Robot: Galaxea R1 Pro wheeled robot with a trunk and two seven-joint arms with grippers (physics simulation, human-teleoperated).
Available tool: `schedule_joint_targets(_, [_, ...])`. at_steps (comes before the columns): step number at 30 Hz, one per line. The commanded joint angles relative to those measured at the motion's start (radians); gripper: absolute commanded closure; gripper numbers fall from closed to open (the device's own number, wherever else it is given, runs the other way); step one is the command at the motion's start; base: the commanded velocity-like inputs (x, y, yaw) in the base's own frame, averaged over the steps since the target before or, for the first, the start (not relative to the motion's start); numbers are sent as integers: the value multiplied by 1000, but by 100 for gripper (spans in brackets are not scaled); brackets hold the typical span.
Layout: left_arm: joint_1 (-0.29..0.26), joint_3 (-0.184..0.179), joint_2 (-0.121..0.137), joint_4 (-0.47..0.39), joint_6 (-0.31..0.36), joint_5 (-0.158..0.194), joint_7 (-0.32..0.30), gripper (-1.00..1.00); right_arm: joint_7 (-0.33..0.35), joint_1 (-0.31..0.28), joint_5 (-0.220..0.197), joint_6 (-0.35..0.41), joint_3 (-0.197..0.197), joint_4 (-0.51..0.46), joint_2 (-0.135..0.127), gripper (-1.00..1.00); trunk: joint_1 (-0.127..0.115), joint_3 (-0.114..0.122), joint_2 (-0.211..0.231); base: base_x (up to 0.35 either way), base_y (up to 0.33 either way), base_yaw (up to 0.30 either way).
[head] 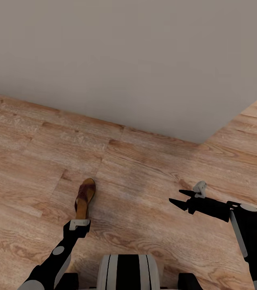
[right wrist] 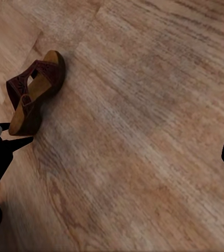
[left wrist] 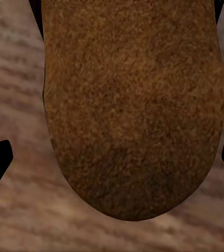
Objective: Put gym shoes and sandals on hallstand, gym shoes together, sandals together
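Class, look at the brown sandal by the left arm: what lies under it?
Under the sandal lies the wood-grain corridor floor, showing all around it. The left pincer is at its heel end. The planks directly beneath the sole are covered.

head view downward, wrist views close (sharing sandal (head: 85,197))

Brown sandal (head: 84,199) — dark maroon strap; light brown wood-grain floor (head: 152,181).

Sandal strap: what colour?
Dark reddish-brown strap on the sandal, over a tan footbed; clearest in the right wrist view.
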Motion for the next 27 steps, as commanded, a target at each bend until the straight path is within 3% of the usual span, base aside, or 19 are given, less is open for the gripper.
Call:
schedule_joint_targets(1, [0,0,0,1,-3,-3,0,-100,6,-1,4,7,-1,-1,0,-100,0,0,0,55,0,0])
schedule_joint_targets(20, [-1,-4,0,1,-3,-1,0,-100,6,-1,4,7,0,-1,0,-100,0,0,0,26,0,0])
schedule_joint_targets(21, [-1,-4,0,1,-2,-1,-1,100,6,-1,4,7,-1,-1,0,-100,0,0,0,0,0,0])
schedule_joint_targets(27, [-3,-4,-1,-1,-1,-1,-2,100,6,-1,4,7,0,-1,0,-100,0,0,0,0,0,0])
